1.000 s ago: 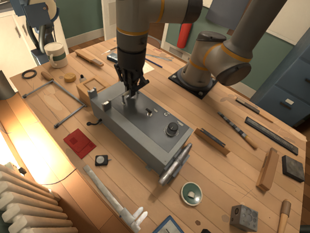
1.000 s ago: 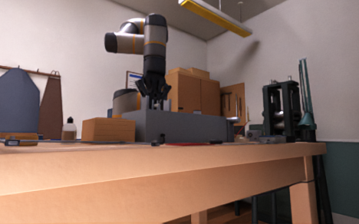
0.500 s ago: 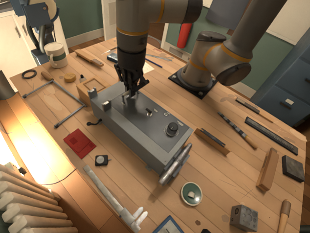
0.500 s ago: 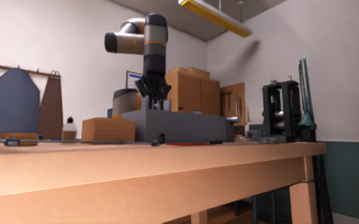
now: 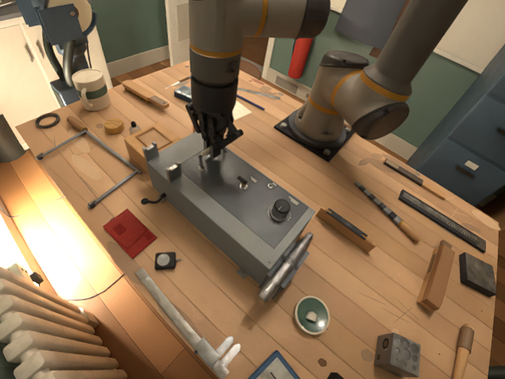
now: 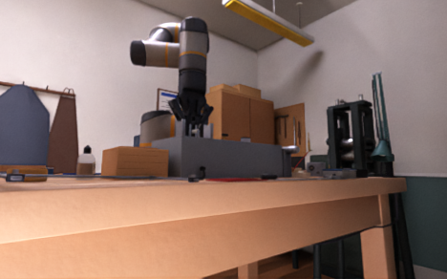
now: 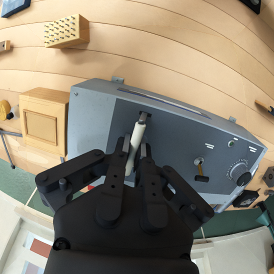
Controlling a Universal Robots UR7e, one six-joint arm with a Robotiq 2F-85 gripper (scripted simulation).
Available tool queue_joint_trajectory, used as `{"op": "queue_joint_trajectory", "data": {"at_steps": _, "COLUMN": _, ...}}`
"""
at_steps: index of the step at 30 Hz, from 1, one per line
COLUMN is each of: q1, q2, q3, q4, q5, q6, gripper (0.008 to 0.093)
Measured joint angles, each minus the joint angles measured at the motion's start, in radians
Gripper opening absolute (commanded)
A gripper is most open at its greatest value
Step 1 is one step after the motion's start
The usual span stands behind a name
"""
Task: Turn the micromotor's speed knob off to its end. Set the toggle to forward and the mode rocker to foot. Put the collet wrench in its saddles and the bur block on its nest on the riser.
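The cream lever of the mode rocker [image 7: 135,143] is partly hidden between the fingers of my gripper [image 7: 134,153], which is closed on it at the far end of the micromotor box [image 5: 228,204]. The black toggle [image 5: 242,180] stands mid-panel and the speed knob [image 5: 280,209] sits nearer the handpiece end. The wooden riser [image 5: 151,140] with its framed nest sits beside the box's far end. The bur block [image 7: 66,31], studded with burs, lies on the bench apart from the box. I cannot pick out the collet wrench for certain.
A green dish [image 5: 312,314] sits near the handpiece [image 5: 285,261] cradled on the box's near end. A saw frame [image 5: 87,163], red pad [image 5: 129,233], mug [image 5: 91,89], files and wooden blocks lie scattered around the bench. The arm's base [image 5: 322,126] stands behind the box.
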Motion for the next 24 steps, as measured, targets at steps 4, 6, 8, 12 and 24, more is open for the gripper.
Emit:
{"op": "queue_joint_trajectory", "data": {"at_steps": 4, "q1": 0.0, "q2": 0.0, "q3": 0.0, "q4": 0.0, "q5": 0.0, "q6": 0.0, "gripper": 0.016}}
{"op": "queue_joint_trajectory", "data": {"at_steps": 6, "q1": 0.0, "q2": 0.0, "q3": 0.0, "q4": 0.0, "q5": 0.0, "q6": 0.0, "gripper": 0.0163}}
{"op": "queue_joint_trajectory", "data": {"at_steps": 8, "q1": 0.0, "q2": 0.0, "q3": 0.0, "q4": 0.0, "q5": 0.0, "q6": 0.0, "gripper": 0.0166}}
{"op": "queue_joint_trajectory", "data": {"at_steps": 12, "q1": 0.0, "q2": 0.0, "q3": 0.0, "q4": 0.0, "q5": 0.0, "q6": 0.0, "gripper": 0.0173}}
{"op": "queue_joint_trajectory", "data": {"at_steps": 24, "q1": 0.0, "q2": 0.0, "q3": 0.0, "q4": 0.0, "q5": 0.0, "q6": 0.0, "gripper": 0.0193}}
